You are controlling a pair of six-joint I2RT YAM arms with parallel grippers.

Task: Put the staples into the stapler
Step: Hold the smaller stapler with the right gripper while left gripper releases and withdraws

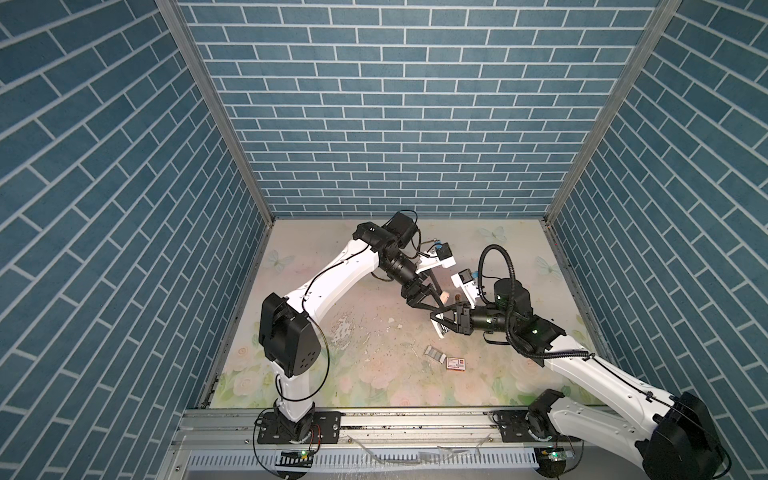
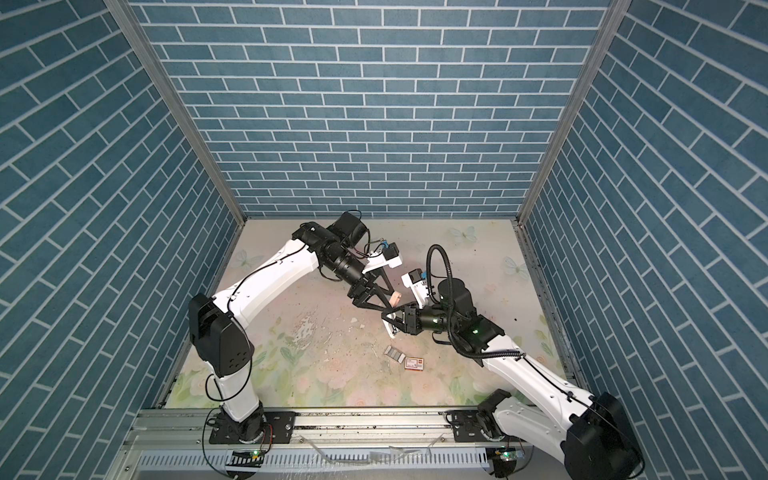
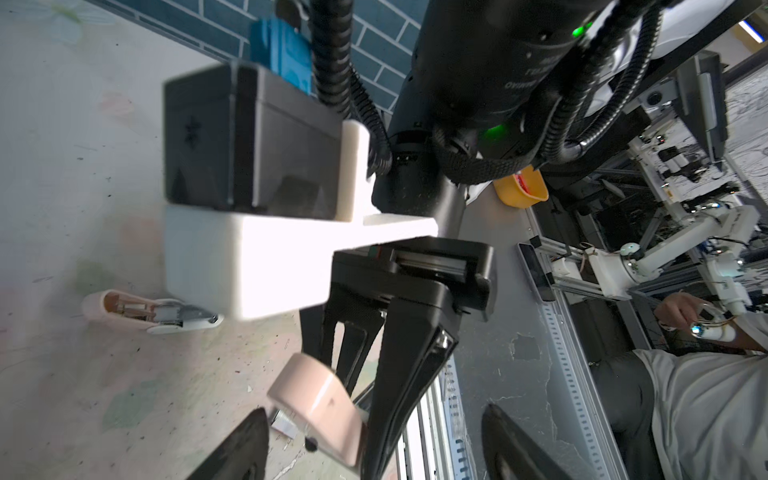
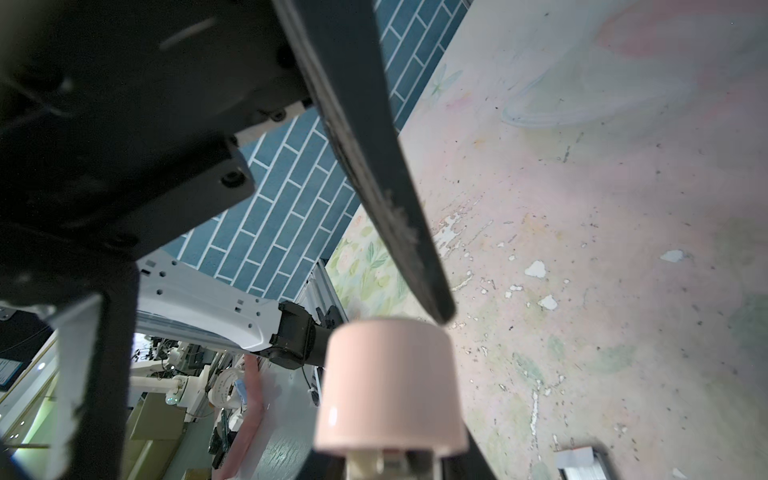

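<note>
**Stapler on a single grip; staples not yet lifted**

I find the right gripper (image 1: 438, 322) clamped on the pale-pink stapler (image 4: 390, 382), apparently clear of the table (image 1: 374, 332). The left gripper (image 1: 439, 301) stands open, its fingers either side of the stapler's pink end and not pinching it.

Risk: with only one grip, a brush from a left finger could twist or drop the stapler.

The staples (image 1: 434, 353) lie on the table at 6 o'clock from the right gripper. The red-and-white box (image 1: 456, 363) sits just beside them at 4 o'clock.

Both wrists crowd together, which hampers access. A second pink stapler (image 3: 149, 313) lies on the table nearby.
</note>
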